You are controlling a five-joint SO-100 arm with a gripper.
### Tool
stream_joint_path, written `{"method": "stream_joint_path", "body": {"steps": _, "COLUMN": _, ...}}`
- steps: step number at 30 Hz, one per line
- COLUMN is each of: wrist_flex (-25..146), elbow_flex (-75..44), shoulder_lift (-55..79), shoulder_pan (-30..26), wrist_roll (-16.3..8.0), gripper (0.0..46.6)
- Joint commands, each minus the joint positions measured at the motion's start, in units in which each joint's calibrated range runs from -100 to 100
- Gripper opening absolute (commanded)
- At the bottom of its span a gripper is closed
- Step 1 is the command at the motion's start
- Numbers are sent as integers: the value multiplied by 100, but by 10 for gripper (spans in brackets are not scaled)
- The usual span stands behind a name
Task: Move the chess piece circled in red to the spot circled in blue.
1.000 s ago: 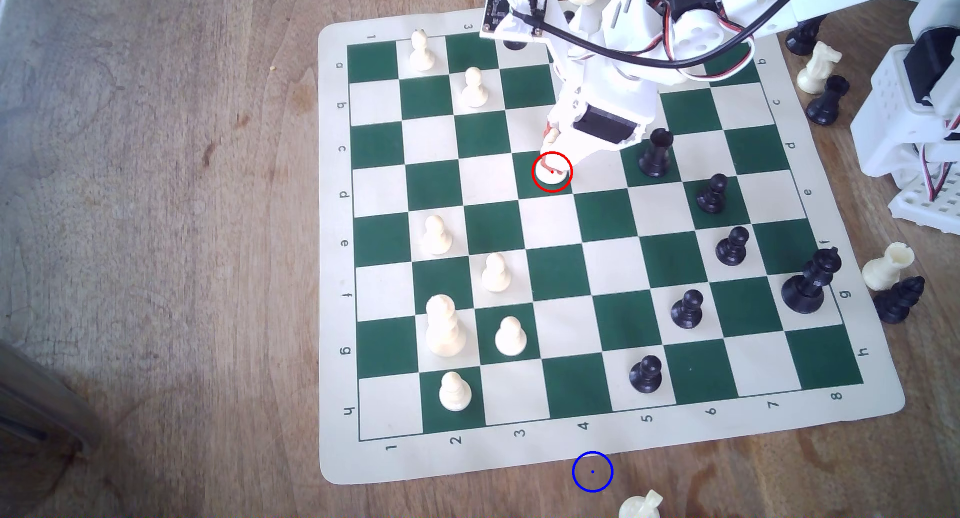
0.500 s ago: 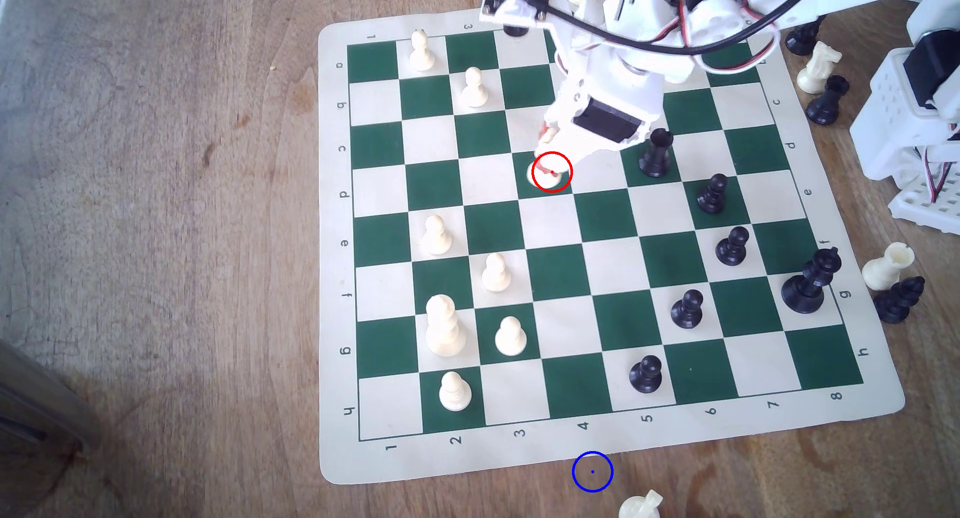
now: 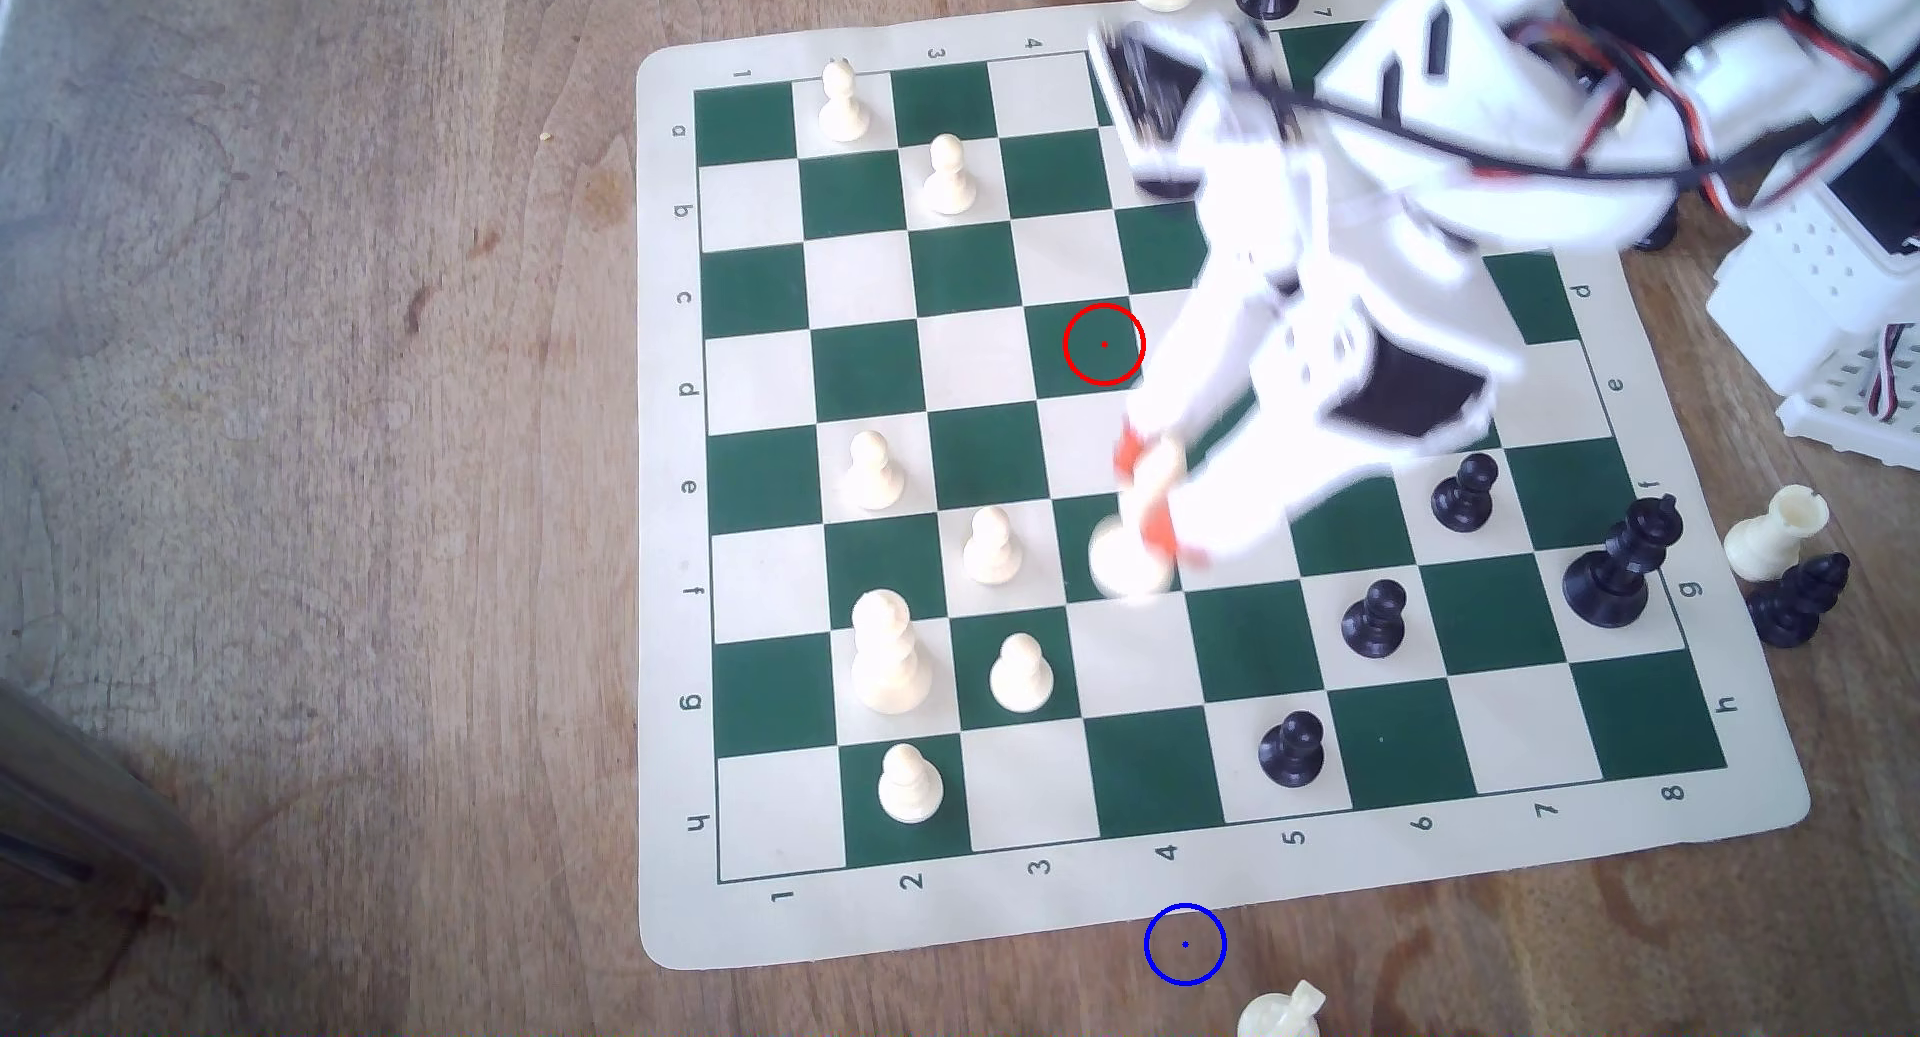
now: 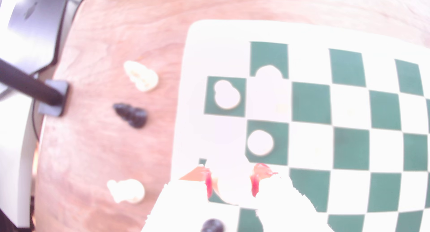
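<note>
**boardwatcher:** Since the earlier frame the cream pawn point(image 3: 1127, 559) has left the red ring point(image 3: 1103, 344), which now sits over a bare green square in row d. Exterior view: the gripper point(image 3: 1148, 507) is motion-blurred over the middle of the chessboard point(image 3: 1195, 897), its orange-tipped fingers closed on the pawn's neck, and the pawn hangs tilted, base toward the numbered edge. The blue ring point(image 3: 1184, 944) is on bare tabletop just off that edge, below the 4. An upright cream piece point(image 3: 1280, 1014) stands just beside the ring, on the exterior view's right.

**so100_tinkerer:** Wrist view agrees: red pads point(image 4: 208, 183) pinch either side of a washed-out cream pawn point(image 4: 229, 185), so it's held, not wide open. Too blown out to judge how secure the grip is.

**boardwatcher:** So what's the trick for the carry?

**so100_tinkerer:** My guess: keep it high enough to pass the cream pawns point(image 3: 1020, 674) near the g–h rows, slow down before the board's edge, and come down over the blue dot from the board side so you don't nudge that upright piece. Since the pawn is tilted, I'd lower until the base touches before letting go.
</note>
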Motion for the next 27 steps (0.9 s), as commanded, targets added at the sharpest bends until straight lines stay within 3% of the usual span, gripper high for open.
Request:
{"method": "stream_joint_path", "body": {"steps": 1, "wrist_flex": 13, "elbow_flex": -1234, "shoulder_lift": 686, "shoulder_pan": -484, "wrist_roll": -20, "gripper": 3}}
{"method": "stream_joint_path", "body": {"steps": 7, "wrist_flex": 152, "elbow_flex": -2775, "shoulder_lift": 2180, "shoulder_pan": -914, "wrist_roll": 44, "gripper": 3}}
{"method": "stream_joint_path", "body": {"steps": 27, "wrist_flex": 144, "elbow_flex": -2676, "shoulder_lift": 3334, "shoulder_pan": -1063, "wrist_roll": 166, "gripper": 3}}
